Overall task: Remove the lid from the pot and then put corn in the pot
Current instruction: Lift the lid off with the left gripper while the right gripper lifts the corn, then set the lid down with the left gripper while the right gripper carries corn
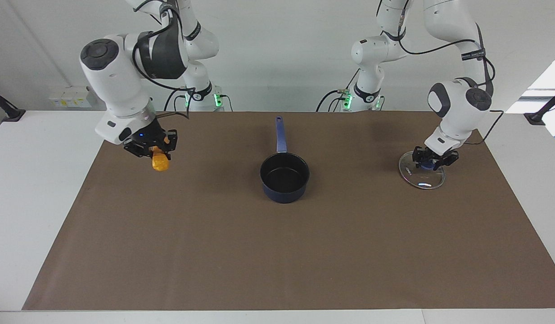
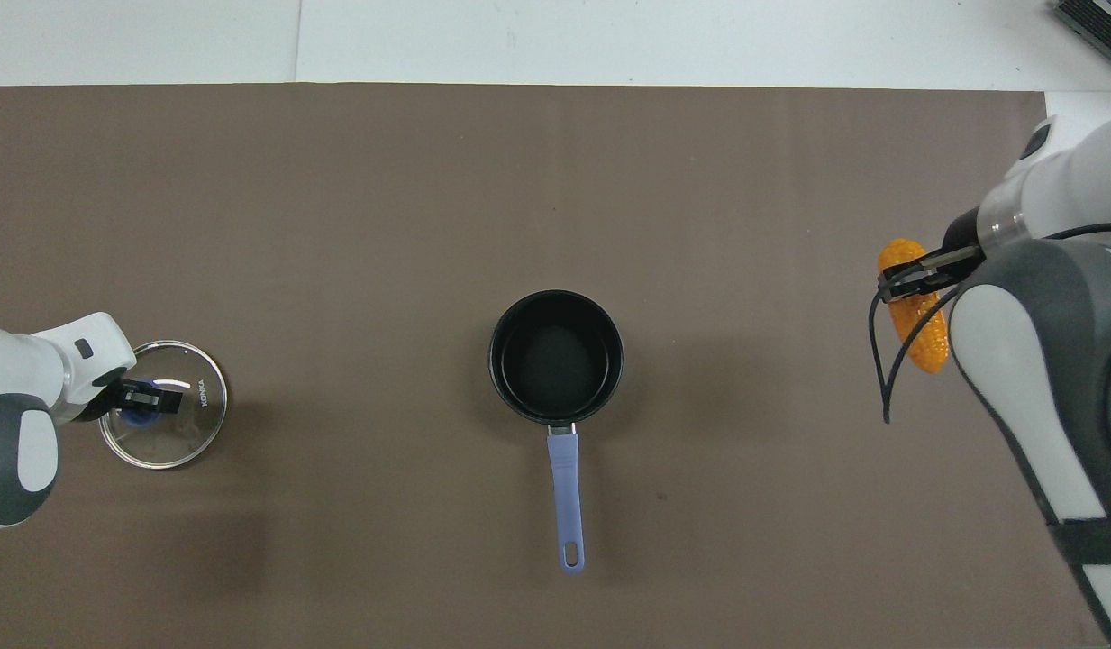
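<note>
Above the counter's (image 1: 277, 252) right-arm end, the right pincer (image 1: 156, 155) pinches a bumpy yellow-orange corn cob (image 1: 160, 163) by one end; it could swing loose before reaching the uncovered navy-blue saucepan (image 1: 284, 177). The left pincer (image 1: 429, 161) pinches the clear glass lid's (image 1: 422, 176) blue knob at the left-arm end.

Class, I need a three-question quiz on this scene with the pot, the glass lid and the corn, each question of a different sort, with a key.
1. True or false: the lid covers the pot.
2. Which end effector holds the corn? A) left B) right C) neither
3. Fill in: the pot's handle points ____ the robots.

Key
1. False. The pot is uncovered and nothing lies in it; the lid is low over the mat toward the left arm's end of the table, with the left end effector shut on its blue knob.
2. B. The right end effector holds the corn in the air over the mat.
3. Toward.
</note>
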Motion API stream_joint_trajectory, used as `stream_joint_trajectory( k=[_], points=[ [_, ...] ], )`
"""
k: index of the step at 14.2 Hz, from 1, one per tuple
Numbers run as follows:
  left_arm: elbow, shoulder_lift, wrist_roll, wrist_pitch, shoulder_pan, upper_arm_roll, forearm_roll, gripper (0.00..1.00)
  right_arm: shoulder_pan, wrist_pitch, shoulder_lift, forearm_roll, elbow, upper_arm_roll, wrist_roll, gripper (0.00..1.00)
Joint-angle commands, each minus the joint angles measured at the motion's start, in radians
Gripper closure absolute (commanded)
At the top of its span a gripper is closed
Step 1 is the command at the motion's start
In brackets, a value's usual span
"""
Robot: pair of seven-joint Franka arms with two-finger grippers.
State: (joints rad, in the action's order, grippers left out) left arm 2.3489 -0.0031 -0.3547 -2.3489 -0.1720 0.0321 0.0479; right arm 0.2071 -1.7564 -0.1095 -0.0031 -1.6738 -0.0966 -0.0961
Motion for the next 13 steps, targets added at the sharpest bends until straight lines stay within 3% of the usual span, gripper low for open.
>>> stream_joint_trajectory(
  k=[1, 5, 6, 10, 13],
  points=[
    [-0.067, 0.005, 0.002, 0.055, -0.011, 0.011, -0.006, 0.0, 0.118, 0.02, -0.01, -0.028, 0.017, 0.002, 0.2, 1.0],
    [-0.184, 0.014, 0.022, 0.135, 0.005, 0.012, -0.006, 0.0, 0.303, -0.006, -0.09, -0.015, 0.052, 0.005, 0.517, 1.0],
    [-0.25, 0.05, 0.035, 0.196, 0.012, 0.014, -0.006, 0.0, 0.322, -0.018, -0.123, -0.012, 0.08, 0.006, 0.564, 1.0],
    [-0.521, 0.173, 0.115, 0.428, 0.057, 0.014, -0.006, 0.0, 0.411, -0.043, -0.252, -0.002, 0.196, 0.012, 0.671, 1.0],
    [-0.591, 0.187, 0.146, 0.468, 0.069, 0.022, -0.006, 0.0, 0.426, -0.119, -0.32, 0.046, 0.236, 0.028, 0.678, 1.0]
  ],
)
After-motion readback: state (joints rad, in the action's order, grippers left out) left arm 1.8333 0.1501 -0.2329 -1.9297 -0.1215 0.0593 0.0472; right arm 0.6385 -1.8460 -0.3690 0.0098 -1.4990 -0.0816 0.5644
